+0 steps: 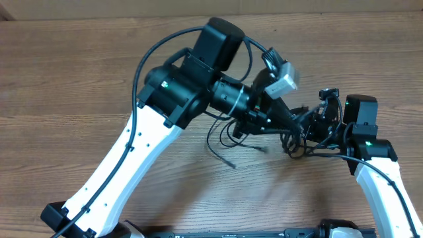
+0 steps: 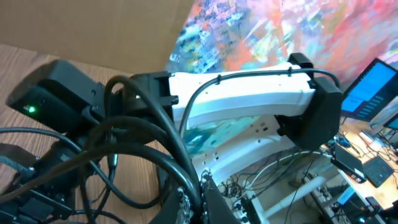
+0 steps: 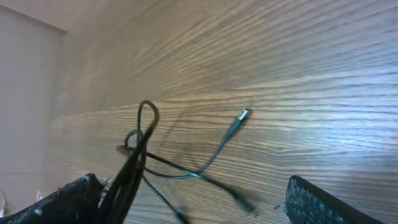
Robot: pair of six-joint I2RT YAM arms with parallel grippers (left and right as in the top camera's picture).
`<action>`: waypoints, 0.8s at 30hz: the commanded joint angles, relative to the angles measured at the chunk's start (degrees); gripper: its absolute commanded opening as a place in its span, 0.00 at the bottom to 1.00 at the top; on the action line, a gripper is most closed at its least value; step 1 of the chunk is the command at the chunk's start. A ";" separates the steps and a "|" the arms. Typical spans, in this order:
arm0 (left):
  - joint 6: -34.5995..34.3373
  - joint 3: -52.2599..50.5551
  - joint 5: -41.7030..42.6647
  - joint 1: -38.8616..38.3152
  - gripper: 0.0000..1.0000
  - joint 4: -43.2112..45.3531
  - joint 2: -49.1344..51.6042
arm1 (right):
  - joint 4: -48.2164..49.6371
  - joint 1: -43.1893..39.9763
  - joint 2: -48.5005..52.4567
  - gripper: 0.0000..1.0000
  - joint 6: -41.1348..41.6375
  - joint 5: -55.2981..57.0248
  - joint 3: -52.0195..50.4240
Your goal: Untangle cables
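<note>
The thin black cables (image 1: 292, 144) hang tangled above the wooden table between the two grippers, with loose plug ends trailing left (image 1: 231, 163). My left gripper (image 1: 283, 120) reaches in from the left. In the left wrist view its jaws (image 2: 194, 205) are shut on a black cable strand (image 2: 158, 162) that loops up in front of the camera. My right gripper (image 1: 307, 129) is at the tangle's right side. In the right wrist view its fingers (image 3: 193, 208) are wide apart, with a bundle of cable strands (image 3: 134, 162) running along the left finger and a silver plug (image 3: 244, 114) on the table beyond.
The right arm's white link (image 2: 249, 93) and black wrist housing (image 2: 50, 99) fill the left wrist view. The left arm's black motor body (image 1: 198, 73) hangs over the table centre. Beyond the table, monitors and floor wiring (image 2: 367, 93) show.
</note>
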 commanded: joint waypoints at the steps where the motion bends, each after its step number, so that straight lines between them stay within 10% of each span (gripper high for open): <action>1: 1.46 0.61 5.22 3.15 0.04 0.79 -2.89 | 0.31 -0.13 0.66 0.93 -0.92 3.37 0.55; 24: -3.93 0.61 17.53 17.81 0.04 0.85 -6.86 | 1.79 -0.13 0.66 1.00 -0.39 10.67 0.55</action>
